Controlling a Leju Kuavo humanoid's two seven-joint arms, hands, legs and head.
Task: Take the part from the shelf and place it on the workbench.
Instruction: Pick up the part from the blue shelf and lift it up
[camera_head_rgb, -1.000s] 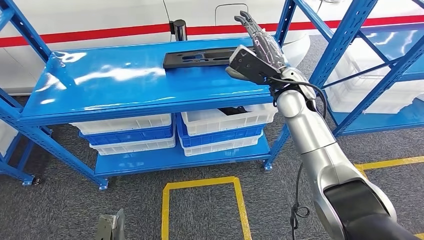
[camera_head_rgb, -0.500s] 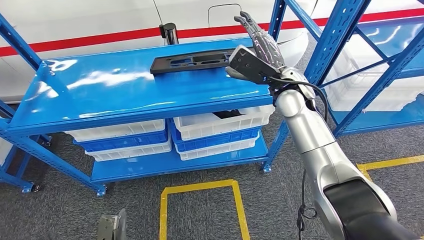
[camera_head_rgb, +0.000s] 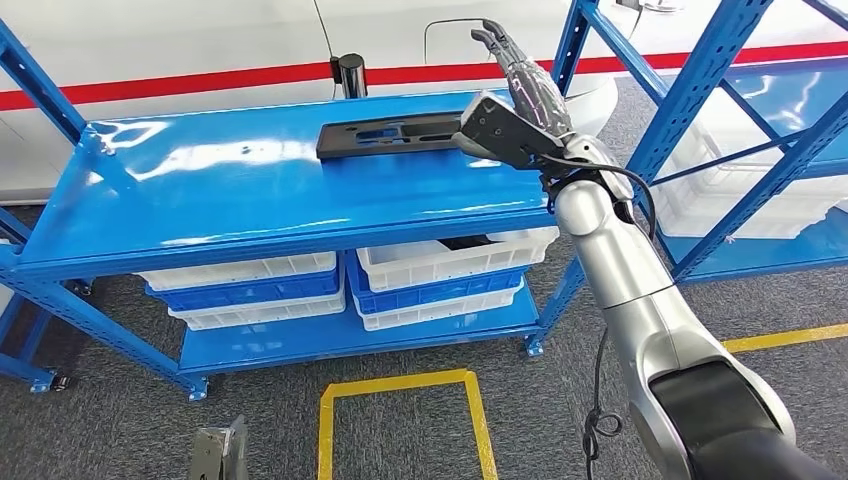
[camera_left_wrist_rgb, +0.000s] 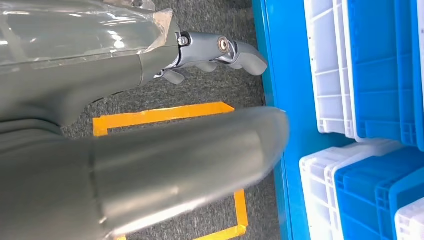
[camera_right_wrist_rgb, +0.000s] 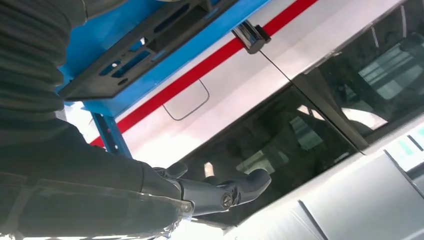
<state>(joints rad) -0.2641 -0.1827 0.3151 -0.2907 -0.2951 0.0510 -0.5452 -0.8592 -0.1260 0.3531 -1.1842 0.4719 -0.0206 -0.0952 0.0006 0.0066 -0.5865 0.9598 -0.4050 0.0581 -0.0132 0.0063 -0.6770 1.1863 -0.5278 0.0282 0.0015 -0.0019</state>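
head view: part, shelf unlabelled.

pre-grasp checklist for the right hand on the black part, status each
1. Black part lies flat on the blue shelf top: ok.
2. Right hand at the part's near end: ok.
3. Right hand holds nothing, fingers extended: ok.
4. Contact between hand and part: cannot tell.
5. Left hand holds nothing, over the floor by the lower bins: ok.

Silver right arm with black elbow band, loose black cable (looped), dark fingers.
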